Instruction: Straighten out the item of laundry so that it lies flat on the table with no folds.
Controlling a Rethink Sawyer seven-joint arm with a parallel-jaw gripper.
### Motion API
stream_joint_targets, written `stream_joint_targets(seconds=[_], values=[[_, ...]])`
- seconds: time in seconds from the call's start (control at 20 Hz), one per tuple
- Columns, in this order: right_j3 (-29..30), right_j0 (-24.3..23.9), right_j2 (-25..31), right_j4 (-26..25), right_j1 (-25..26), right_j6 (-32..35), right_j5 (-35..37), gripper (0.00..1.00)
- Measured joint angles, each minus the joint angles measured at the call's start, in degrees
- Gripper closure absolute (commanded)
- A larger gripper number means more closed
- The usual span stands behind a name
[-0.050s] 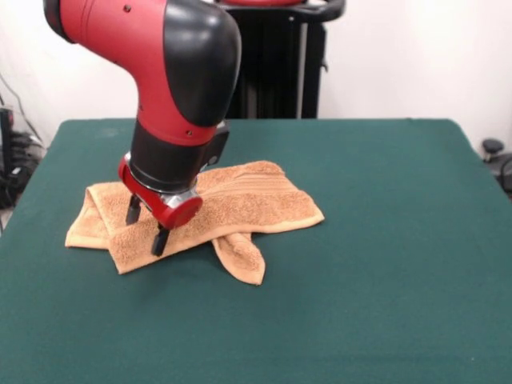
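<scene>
Green felt of the table (376, 304) fills the foreground, bare right up to the camera's edge. Nearest of anything on it is a narrow folded flap of the towel (240, 204), a tongue of orange-tan terry that pokes out toward the camera from beneath the main body of cloth. That main body lies left of the table's middle, bunched and doubled over on itself rather than spread out. A ribbed woven band runs across its upper layer, towards the right. Its right end comes to a hemmed corner pointing to the right side of the table, while its left end is folded into a thick wedge with overlapping layers.

Above the left half of the cloth stands the arm (180, 72), red with a black elbow cover, coming down from the top. Its red wrist ring sits low over the towel, and the gripper (146, 224) hangs beneath it with two dark fingers (160, 238) set apart, a clear strip of towel showing between them. Nothing is clamped between them. The tips seem to touch or press the terry surface, though from this angle contact is hard to confirm.

Behind the table, a black pedestal (276, 68) rises against a pale wall.
</scene>
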Motion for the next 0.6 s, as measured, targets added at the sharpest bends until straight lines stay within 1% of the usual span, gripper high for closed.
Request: stream_joint_targets(seconds=[0.45,0.6], values=[[-2.92,0.59,-0.08,1.95,3.63,0.00,0.00,0.00],[-3.61,0.89,-0.45,2.43,3.86,0.00,0.12,0.00]])
